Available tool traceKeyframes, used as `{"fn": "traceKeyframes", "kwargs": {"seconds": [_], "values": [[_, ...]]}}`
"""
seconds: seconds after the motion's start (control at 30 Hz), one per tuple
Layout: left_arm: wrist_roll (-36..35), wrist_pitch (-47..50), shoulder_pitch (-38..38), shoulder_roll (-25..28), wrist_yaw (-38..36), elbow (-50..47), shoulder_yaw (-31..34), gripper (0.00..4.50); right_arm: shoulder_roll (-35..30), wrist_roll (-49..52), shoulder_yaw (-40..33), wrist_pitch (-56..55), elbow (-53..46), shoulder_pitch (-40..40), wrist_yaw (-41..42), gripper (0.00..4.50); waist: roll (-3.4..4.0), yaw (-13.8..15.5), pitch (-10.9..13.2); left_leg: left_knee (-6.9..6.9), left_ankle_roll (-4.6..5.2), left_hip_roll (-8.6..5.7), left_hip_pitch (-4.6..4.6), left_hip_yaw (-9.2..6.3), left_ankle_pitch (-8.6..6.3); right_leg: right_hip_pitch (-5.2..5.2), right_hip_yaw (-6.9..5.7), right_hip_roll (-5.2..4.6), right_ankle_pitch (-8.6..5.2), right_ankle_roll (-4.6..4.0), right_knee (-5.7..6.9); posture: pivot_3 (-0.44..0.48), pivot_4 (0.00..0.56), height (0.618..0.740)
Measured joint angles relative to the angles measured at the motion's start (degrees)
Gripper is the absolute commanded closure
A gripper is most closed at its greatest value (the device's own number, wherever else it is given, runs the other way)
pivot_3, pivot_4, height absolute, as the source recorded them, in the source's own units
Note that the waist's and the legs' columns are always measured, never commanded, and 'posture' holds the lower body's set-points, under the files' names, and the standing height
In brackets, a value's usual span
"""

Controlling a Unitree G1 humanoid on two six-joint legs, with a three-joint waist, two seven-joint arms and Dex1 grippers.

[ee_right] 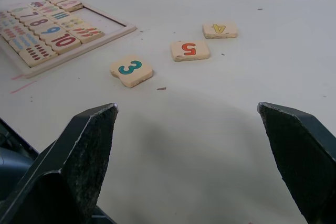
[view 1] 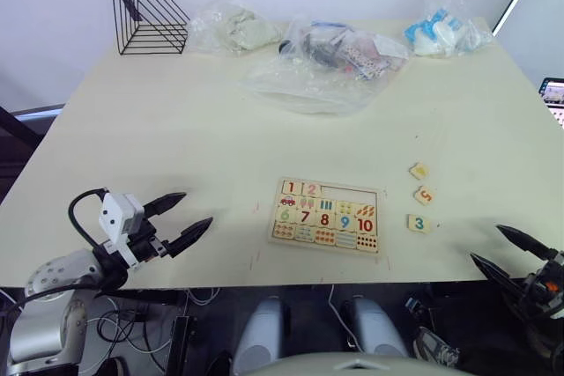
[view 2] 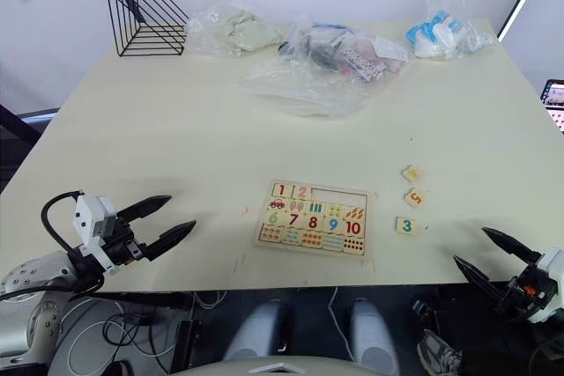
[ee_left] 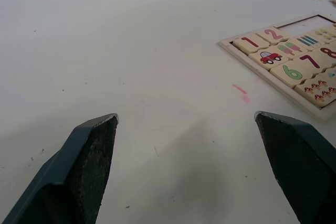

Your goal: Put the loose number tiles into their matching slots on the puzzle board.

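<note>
The puzzle board (view 1: 327, 216), a flat pale wooden tray with a thin raised rim, lies near the front of the cream table (view 1: 176, 129). Tiles 1 and 2 fill its top row; three slots (view 1: 350, 192) beside them stand bare. To its right lie three loose square wooden tiles: a yellow 4 (ee_right: 220, 30), red 5 (ee_right: 189, 50) and teal 3 (ee_right: 131, 70). The left gripper (view 1: 180, 218) and right gripper (view 1: 502, 246) hover with jaws spread, holding nothing.

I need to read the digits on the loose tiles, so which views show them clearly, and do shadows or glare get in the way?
Right wrist view: the 3 tile, 5 tile and 4 tile read clearly, no glare; a soft shadow falls on the table short of them. Head views: tiles small, only the 3 and 5 legible. Left wrist view: two tiles at the far edge, unreadable.
</note>
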Motion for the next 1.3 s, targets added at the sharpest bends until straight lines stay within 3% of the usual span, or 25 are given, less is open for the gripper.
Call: {"fn": "traceKeyframes", "kwargs": {"seconds": [0.33,0.63,1.07,1.3], "values": [[-1.31,-3.94,-6.6,5.78,-13.33,6.86,-2.97,0.07,-3.22,-0.04,0.79,2.64,-4.0,-2.67,1.4,0.0,0.0,0.01,0.0,0.0,0.0,-0.01,-0.01,0.31,0.0,0.0,-0.03,0.02,0.0,0.0,-0.04,0.0,0.15,0.74],[-4.09,-7.4,-17.57,10.19,-31.42,16.64,-9.51,0.07,-10.08,-2.35,5.65,7.63,-6.41,-6.02,4.23,0.0,0.0,-0.1,0.02,0.01,0.0,-0.03,-0.03,0.35,0.0,-0.01,-0.03,0.06,0.01,0.01,-0.04,0.0,0.15,0.74],[-9.13,-14.9,-26.31,15.55,-31.78,22.56,-24.25,0.07,-14.12,-9.71,17.39,10.14,-5.63,-16.96,7.33,0.0,-0.02,-0.13,0.05,0.04,0.01,-0.02,-0.1,0.31,0.0,-0.08,-0.04,0.06,0.02,0.02,-0.02,0.0,0.15,0.74],[-10.46,-18.01,-27.72,17.52,-31.81,23.96,-27.97,0.07,-16.32,-16.1,22.97,10.11,-2.69,-21.97,7.42,0.0,-0.01,-0.13,0.06,0.04,0.0,-0.05,-0.12,0.31,0.0,-0.1,-0.05,0.07,0.02,0.02,-0.02,0.0,0.15,0.74]]}}
